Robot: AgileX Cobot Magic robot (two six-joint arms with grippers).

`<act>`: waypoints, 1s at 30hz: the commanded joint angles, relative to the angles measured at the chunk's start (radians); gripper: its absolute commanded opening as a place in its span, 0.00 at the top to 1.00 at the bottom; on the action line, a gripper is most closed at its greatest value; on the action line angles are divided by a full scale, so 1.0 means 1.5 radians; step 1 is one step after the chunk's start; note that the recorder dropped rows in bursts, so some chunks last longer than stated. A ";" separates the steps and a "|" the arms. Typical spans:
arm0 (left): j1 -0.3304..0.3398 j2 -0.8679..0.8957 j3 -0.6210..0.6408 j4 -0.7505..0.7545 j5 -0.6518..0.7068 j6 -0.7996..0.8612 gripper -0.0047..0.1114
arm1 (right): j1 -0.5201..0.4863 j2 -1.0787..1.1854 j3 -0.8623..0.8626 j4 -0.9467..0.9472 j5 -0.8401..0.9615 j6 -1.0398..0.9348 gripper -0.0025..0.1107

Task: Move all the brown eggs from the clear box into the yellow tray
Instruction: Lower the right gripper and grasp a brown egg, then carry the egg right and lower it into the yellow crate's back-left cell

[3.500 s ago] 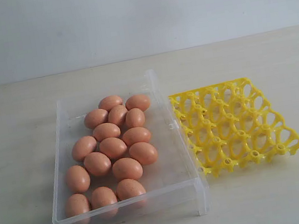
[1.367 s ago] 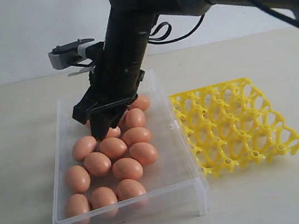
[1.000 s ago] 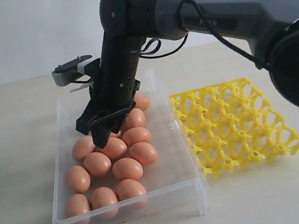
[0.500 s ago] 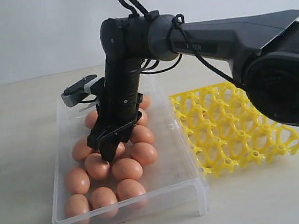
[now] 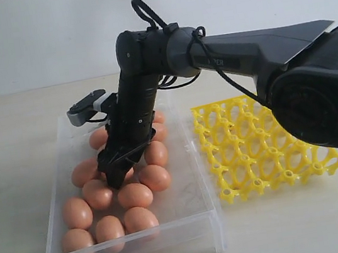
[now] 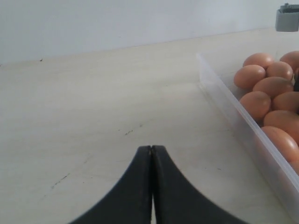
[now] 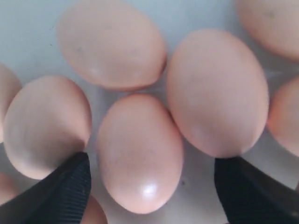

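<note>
Right fingers wide apart, straddling one brown egg | left fingers pressed together

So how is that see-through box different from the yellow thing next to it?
The clear box has solid transparent walls; the yellow tray is an openwork lattice of cups. The clear box holds the brown eggs; the yellow tray has none. The right gripper reaches into the clear box, not over the yellow tray. Both sit on the pale table.
</note>
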 commanded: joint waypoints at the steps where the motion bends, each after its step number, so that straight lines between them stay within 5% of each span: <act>1: -0.001 -0.004 -0.003 -0.003 -0.006 -0.004 0.96 | 0.002 0.001 -0.002 0.022 -0.007 -0.007 0.33; 7: -0.001 -0.004 -0.003 -0.003 -0.006 -0.005 0.96 | 0.002 0.001 -0.002 0.021 -0.023 0.027 0.42; 16: -0.001 -0.004 -0.003 -0.003 -0.006 -0.005 0.96 | 0.002 0.001 -0.002 0.037 0.029 0.001 0.98; 25: -0.001 -0.004 -0.003 -0.003 -0.006 -0.005 0.96 | -0.029 -0.131 0.011 0.030 -0.017 -0.010 0.98; 30: -0.001 -0.004 -0.003 -0.003 -0.006 -0.005 0.96 | -0.082 -0.257 0.130 0.009 -0.126 -0.008 0.98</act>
